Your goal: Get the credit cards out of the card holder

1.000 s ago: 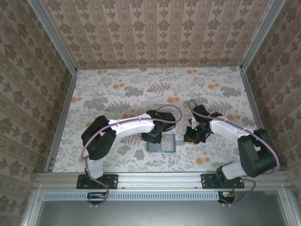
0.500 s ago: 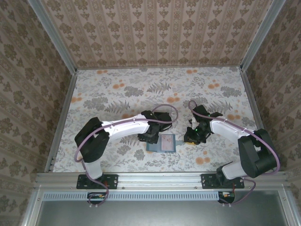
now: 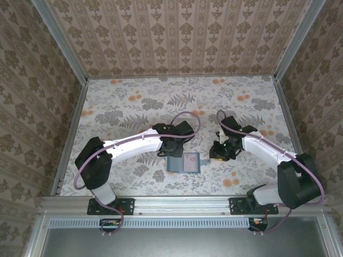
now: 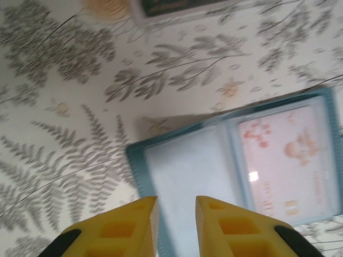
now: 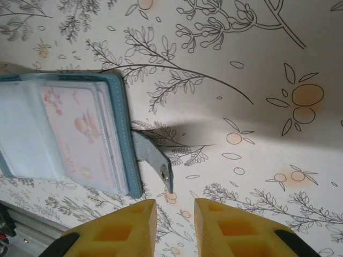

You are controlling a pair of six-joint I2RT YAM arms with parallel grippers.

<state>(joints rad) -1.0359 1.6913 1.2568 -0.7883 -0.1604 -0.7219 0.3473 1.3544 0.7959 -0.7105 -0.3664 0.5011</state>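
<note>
Floral tbl w/ open card holder

A table with a pale surface printed with grey ferns and orange blossoms is enclosed by patterned walls on three sides. A teal card holder is laid open and flat on it, towards the near edge. Its snap strap is stretched out from one side. A dark flat piece with a pale rim is laid nearby and is cut off by the frame.
</note>
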